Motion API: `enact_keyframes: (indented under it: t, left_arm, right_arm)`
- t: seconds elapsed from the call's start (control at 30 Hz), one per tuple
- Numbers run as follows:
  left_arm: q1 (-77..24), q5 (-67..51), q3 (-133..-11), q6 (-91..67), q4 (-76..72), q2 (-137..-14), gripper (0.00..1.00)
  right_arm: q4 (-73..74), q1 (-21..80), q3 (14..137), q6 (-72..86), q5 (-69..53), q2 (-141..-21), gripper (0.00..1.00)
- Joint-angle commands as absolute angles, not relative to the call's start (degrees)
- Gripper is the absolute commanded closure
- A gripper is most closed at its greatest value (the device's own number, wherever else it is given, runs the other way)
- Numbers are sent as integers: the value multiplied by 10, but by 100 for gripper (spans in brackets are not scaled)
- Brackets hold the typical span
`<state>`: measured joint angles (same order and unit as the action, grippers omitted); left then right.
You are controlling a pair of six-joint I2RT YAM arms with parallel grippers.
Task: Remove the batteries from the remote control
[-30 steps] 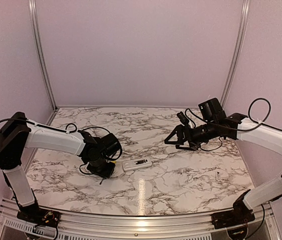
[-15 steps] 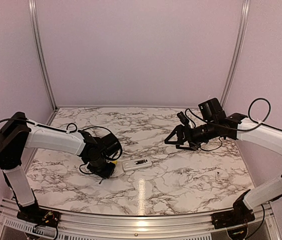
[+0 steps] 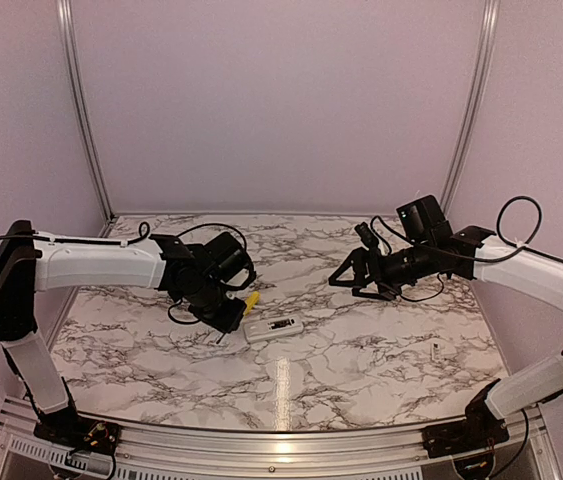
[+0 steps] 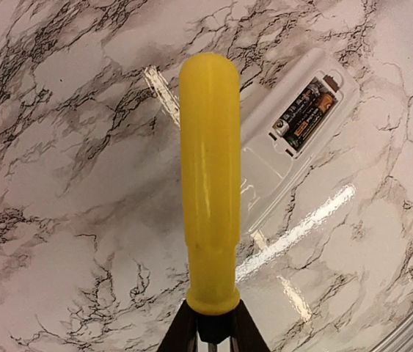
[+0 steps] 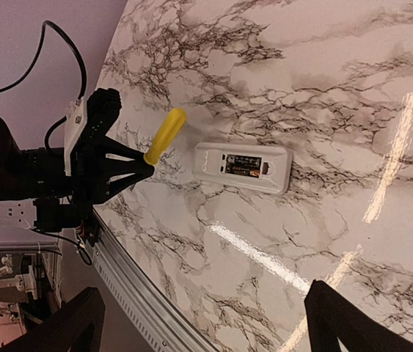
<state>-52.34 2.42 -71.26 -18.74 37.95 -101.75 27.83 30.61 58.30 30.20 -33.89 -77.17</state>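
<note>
left gripper (image 4: 212,331) jaws clamped on the yellow screwdriver (image 4: 210,183) just below its handle, above the marble surface (image 3: 361,350) | remote control (image 3: 273,327) flat on the surface just right of it, compartment open upward, batteries (image 4: 305,117) inside | right gripper (image 3: 343,286) aloft farther right, jaws wide apart, empty

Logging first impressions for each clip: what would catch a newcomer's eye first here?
The bright yellow screwdriver stands out first, gripped in the left hand close beside the white remote control. The remote control lies flat with its compartment open and the batteries showing inside. The right hand hangs open, off to the right.
</note>
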Motion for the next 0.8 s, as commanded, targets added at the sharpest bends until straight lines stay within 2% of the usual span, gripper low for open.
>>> enact_keyframes:
  t: [0.0, 0.5, 0.63, 0.77]
  left_arm:
    - [-526, 13, -763, -150, 423, -994, 99]
    - [-530, -15, -873, -7, 411, -982, 100]
    - [-535, -26, -872, 80, 381, -971, 100]
    - [-534, -7, -818, 140, 295, -935, 100]
  right_arm:
    - [259, 303, 598, 314, -329, -761, 6]
    - [263, 303, 603, 316, -334, -748, 6]
    - [277, 303, 615, 313, -334, -740, 6]
    - [299, 303, 629, 304, -330, -734, 6]
